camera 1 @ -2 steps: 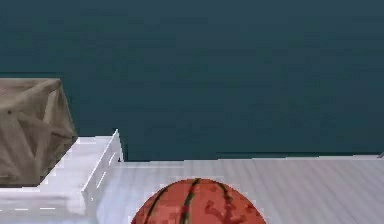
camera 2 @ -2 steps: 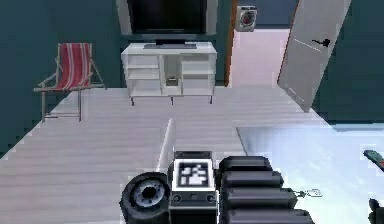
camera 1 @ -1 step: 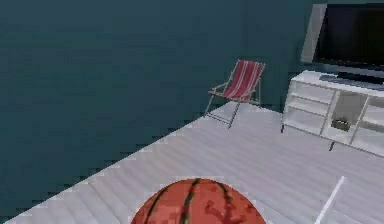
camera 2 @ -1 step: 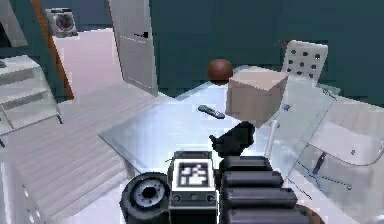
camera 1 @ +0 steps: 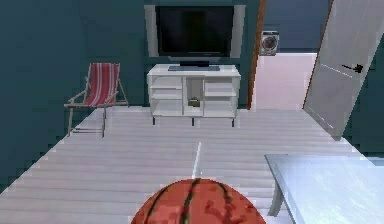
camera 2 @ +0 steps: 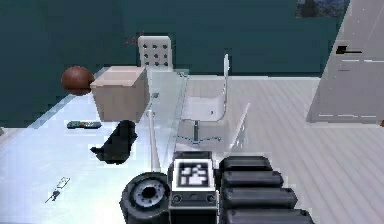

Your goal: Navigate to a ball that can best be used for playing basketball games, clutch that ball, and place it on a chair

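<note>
Pale plank floor (camera 1: 120, 150), teal walls (camera 1: 50, 50), striped chair (camera 1: 100, 83); box (camera 2: 120, 92) on tabletop (camera 2: 40, 150)

Teal walls (camera 1: 60, 40), pale plank floor (camera 1: 120, 150), white TV stand (camera 1: 195, 75).

This is a home, a living room with dark teal walls (camera 1: 50, 50) and a pale plank floor (camera 1: 150, 150). A television (camera 1: 195, 32) stands at the far wall on a white cabinet (camera 1: 195, 92), with a striped folding chair (camera 1: 97, 88) to its left and an open door (camera 1: 345, 70) on the right. White chairs (camera 2: 205, 108) stand at a table (camera 2: 40, 150).
</note>
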Robot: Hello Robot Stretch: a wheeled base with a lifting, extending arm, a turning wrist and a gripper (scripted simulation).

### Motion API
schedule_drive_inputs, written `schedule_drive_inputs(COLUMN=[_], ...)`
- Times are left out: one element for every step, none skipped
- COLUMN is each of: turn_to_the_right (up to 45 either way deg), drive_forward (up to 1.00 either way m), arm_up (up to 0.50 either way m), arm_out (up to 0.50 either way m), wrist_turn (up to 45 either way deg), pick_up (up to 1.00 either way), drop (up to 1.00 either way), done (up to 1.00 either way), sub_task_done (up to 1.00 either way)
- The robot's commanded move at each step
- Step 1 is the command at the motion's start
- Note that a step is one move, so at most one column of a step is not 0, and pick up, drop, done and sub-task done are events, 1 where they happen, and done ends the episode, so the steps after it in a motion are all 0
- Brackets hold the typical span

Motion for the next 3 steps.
schedule_drive_inputs(turn_to_the_right=[0.0,0.0,0.0], drive_forward=[0.00,0.00,0.00], arm_up=[0.00,0.00,0.00], arm_out=[0.48,0.00,0.00], wrist_turn=[0.0,45.0,45.0], pick_up=[0.00,0.00,0.00], drop=[0.00,0.00,0.00], done=[0.00,0.00,0.00], sub_task_done=[0.00,0.00,0.00])
